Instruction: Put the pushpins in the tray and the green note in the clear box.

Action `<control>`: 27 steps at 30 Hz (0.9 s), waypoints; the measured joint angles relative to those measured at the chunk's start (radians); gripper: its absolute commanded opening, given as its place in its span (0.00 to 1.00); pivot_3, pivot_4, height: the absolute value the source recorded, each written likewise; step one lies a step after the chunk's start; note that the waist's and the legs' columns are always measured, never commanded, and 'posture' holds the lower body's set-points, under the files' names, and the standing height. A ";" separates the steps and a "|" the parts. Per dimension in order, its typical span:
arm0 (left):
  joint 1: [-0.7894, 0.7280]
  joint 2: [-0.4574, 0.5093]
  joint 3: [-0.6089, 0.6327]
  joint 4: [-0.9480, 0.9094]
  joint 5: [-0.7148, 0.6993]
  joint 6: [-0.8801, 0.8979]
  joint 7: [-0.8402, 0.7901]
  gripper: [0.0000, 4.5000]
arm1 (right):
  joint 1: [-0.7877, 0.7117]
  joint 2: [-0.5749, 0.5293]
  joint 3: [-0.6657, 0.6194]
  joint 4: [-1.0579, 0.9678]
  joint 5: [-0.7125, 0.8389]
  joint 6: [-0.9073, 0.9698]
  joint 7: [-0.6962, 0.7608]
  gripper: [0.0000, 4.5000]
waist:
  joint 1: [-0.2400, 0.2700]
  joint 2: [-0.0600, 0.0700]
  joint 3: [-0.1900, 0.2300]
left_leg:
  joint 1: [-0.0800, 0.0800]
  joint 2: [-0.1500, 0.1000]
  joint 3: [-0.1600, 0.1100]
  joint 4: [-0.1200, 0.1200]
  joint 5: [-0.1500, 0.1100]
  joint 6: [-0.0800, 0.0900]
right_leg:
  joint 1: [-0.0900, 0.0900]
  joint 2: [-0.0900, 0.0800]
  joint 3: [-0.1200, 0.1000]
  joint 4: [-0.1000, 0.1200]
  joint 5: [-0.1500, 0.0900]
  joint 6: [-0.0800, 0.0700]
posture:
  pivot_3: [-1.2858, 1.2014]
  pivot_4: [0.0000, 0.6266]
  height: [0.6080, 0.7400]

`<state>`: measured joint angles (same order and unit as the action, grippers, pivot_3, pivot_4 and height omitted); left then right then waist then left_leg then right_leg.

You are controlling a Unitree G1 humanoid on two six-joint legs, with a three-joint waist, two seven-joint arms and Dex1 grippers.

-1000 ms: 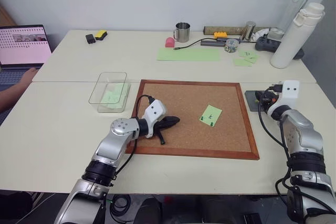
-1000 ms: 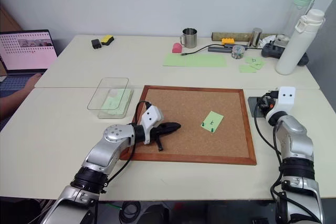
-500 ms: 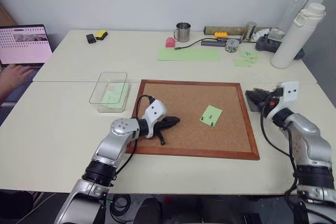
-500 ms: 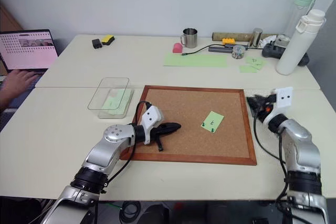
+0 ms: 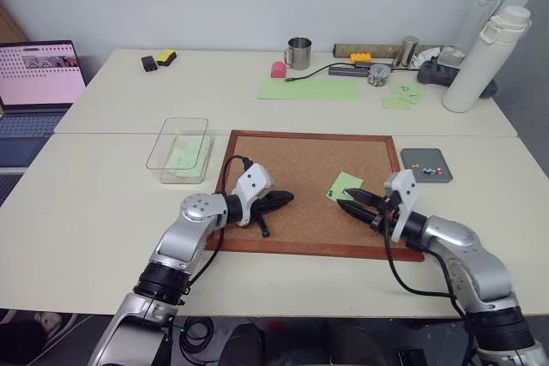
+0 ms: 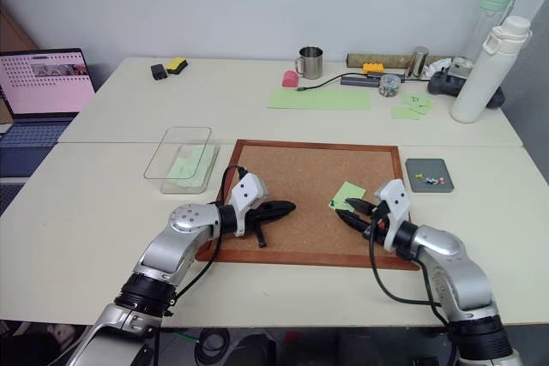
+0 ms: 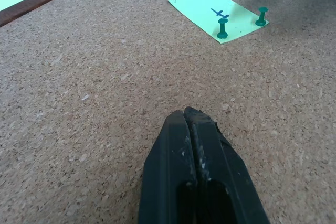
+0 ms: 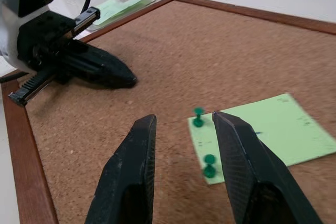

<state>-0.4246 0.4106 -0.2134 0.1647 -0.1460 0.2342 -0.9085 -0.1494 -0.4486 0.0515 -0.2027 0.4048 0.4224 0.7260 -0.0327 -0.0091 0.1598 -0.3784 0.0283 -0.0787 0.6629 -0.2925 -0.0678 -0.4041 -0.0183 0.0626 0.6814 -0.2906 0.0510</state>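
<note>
Green note (image 8: 262, 132) flat on the cork board (image 5: 300, 169), pinned along one edge by two green pushpins (image 8: 198, 117). Right gripper (image 8: 182, 129) just beside those pins, fingers spread, grasping nothing. Left gripper (image 7: 190, 124) on the cork well apart from the note, fingers clenched together, empty. Tray (image 5: 410, 159) off the board's right edge with more pins inside. Clear box (image 5: 163, 147) off the left corner.

The board (image 5: 309, 186) at the frame's centre is rough, speckled cork in a smooth, varnished wood frame. On it the green note (image 8: 262, 135) is thin matt paper, its two pushpins (image 8: 198, 117) glossy green plastic. The right claw (image 8: 181, 129) has matt black plastic fingers (image 8: 239, 166), slightly scuffed. The surface (image 5: 86, 203) is smooth, matt cream laminate.
</note>
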 measured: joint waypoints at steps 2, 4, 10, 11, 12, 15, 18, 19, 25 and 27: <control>0.001 0.001 0.000 -0.003 0.000 0.003 0.001 0.00 | -0.003 0.001 0.011 0.016 -0.023 -0.007 -0.001 0.39 | 0.000 0.000 0.000 | 0.000 0.000 0.000 0.000 0.000 0.000 | 0.000 0.000 0.000 0.000 0.000 0.000 | 0.52 0.24 1.00; 0.003 0.001 0.000 -0.006 0.000 0.006 0.001 0.00 | -0.008 0.002 0.016 0.041 -0.041 -0.015 -0.006 0.39 | 0.000 0.000 0.000 | 0.000 0.000 0.000 0.000 0.000 0.000 | 0.000 0.000 0.000 0.000 0.000 0.000 | 0.52 0.24 1.00; 0.009 0.003 0.001 -0.014 0.000 0.007 0.004 0.00 | -0.022 0.006 0.032 0.080 -0.074 -0.027 -0.005 0.35 | 0.000 0.000 0.000 | 0.000 0.000 0.000 0.000 0.000 0.000 | 0.000 0.000 0.000 0.000 0.000 0.000 | 0.52 0.24 1.00; 0.010 0.003 0.001 -0.015 0.000 0.007 0.004 0.00 | -0.022 0.007 0.031 0.084 -0.074 -0.029 -0.004 0.31 | 0.000 0.000 0.000 | 0.000 0.000 0.000 0.000 0.000 0.000 | 0.000 0.000 0.000 0.000 0.000 0.000 | 0.52 0.24 1.00; 0.011 0.003 0.002 -0.015 0.000 0.008 0.005 0.00 | -0.023 0.010 0.030 0.088 -0.072 -0.031 -0.004 0.29 | 0.000 0.000 0.000 | 0.000 0.000 0.000 0.000 0.000 0.000 | 0.000 0.000 0.000 0.000 0.000 0.000 | 0.52 0.24 1.00; 0.014 0.003 0.003 -0.019 0.000 0.008 0.006 0.00 | -0.027 0.015 0.024 0.093 -0.071 -0.032 -0.004 0.14 | 0.000 0.000 0.000 | 0.000 0.000 0.000 0.000 0.000 0.000 | 0.000 0.000 0.000 0.000 0.000 0.000 | 0.52 0.24 1.00; 0.016 0.003 0.003 -0.022 0.000 0.009 0.007 0.00 | -0.027 0.015 0.015 0.097 -0.071 -0.032 -0.004 0.01 | 0.000 0.000 0.000 | 0.000 0.000 0.000 0.000 0.000 0.000 | 0.000 0.000 0.000 0.000 0.000 0.000 | 0.52 0.24 1.00; 0.017 0.003 0.004 -0.023 0.000 0.009 0.007 0.00 | -0.027 0.016 0.013 0.097 -0.071 -0.032 -0.004 0.01 | 0.000 0.000 0.000 | 0.000 0.000 0.000 0.000 0.000 0.000 | 0.000 0.000 0.000 0.000 0.000 0.000 | 0.52 0.24 1.00; 0.016 0.003 0.004 -0.024 0.000 0.013 0.007 0.00 | -0.027 0.037 -0.007 0.097 -0.048 -0.015 -0.010 0.01 | 0.000 0.000 0.000 | 0.000 0.000 0.000 0.000 0.000 0.000 | 0.000 0.000 0.000 0.000 0.000 0.000 | 0.52 0.24 1.00; 0.016 0.003 0.003 -0.024 0.000 0.016 0.005 0.00 | -0.028 0.054 -0.041 0.064 0.004 0.006 -0.015 0.01 | 0.000 0.000 0.000 | 0.000 0.000 0.000 0.000 0.000 0.000 | 0.000 0.000 0.000 0.000 0.000 0.000 | 0.52 0.24 1.00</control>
<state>-0.4084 0.4132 -0.2100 0.1405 -0.1460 0.2497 -0.9030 -0.1770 -0.3943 0.0104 -0.1385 0.4088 0.4279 0.7108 -0.0330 -0.0091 0.1598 -0.3782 0.0284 -0.0788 0.6626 -0.2925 -0.0678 -0.4041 -0.0182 0.0629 0.6816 -0.2906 0.0509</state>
